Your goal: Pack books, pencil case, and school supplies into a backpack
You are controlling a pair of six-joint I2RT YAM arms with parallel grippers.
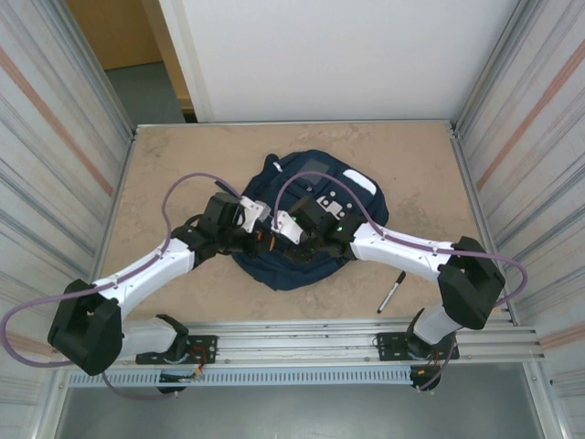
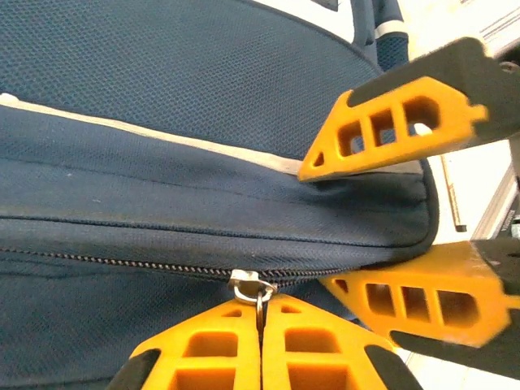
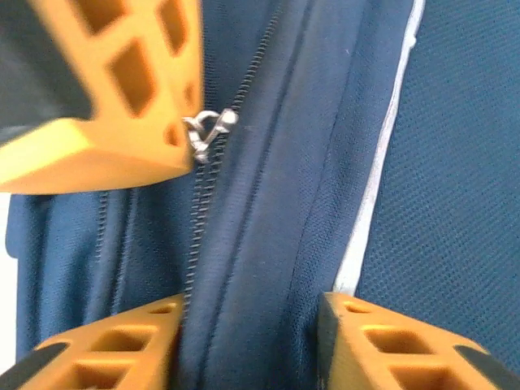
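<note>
The left claw [image 2: 262,321] is clamped on the zipper pull [image 2: 246,283] of the navy backpack [image 1: 291,174], which lies mid-table on the surface [image 1: 183,155]. The right claw [image 3: 250,309] is narrow, pinching a fold of backpack fabric beside the zipper. A black marker pen [image 1: 391,293] lies right of the backpack, apart.

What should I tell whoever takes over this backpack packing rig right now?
Left end effector: shut on the zipper pull of the backpack.
Right end effector: fingers either side of a fold of the backpack beside the zipper, apparently pinching it.
Backpack: mid-table. Marker: on the table to its right, unpacked.
Done: zipper pull grasped; what is inside cannot be told.
Left: work the zipper, then pack at least the marker.
</note>
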